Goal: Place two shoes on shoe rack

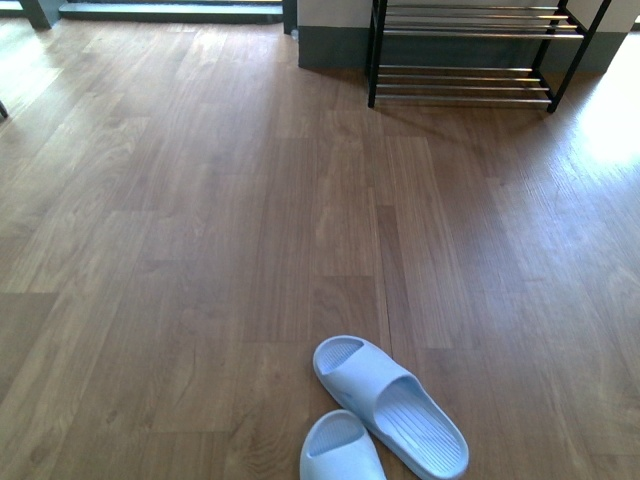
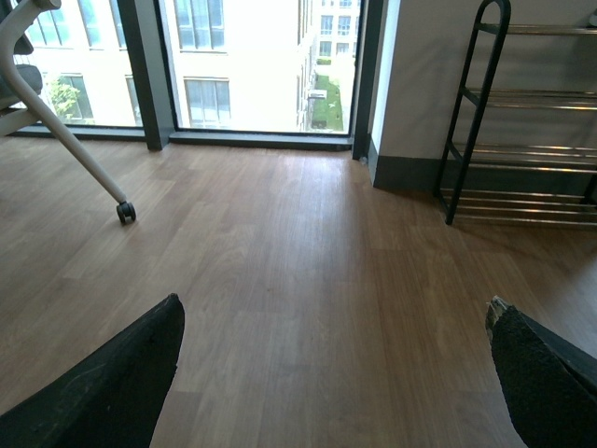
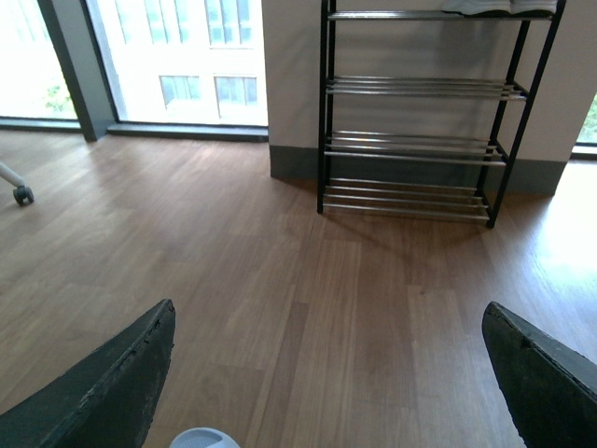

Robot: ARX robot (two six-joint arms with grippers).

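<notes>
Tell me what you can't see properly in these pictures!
- Pale things on the rack's top shelf, right wrist view: cut by the picture edge, so unidentifiable.
- Nearer slipper, front view: back end cut by the edge.
- Chair, left wrist view: only a leg, wheel and bits of the frame and seat show.

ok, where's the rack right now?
Front view, ahead and to the right: the rack stands against the wall, far beyond the blue slides lying near the robot.

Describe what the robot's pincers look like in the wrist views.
Only fingers show. The left pincer has two matte black, wedge-shaped fingers with a rough, scuffed surface; one tip is chipped pale. The right pincer has the same black tapered fingers, faintly scratched. No cables, markings or arm links are visible.
</notes>
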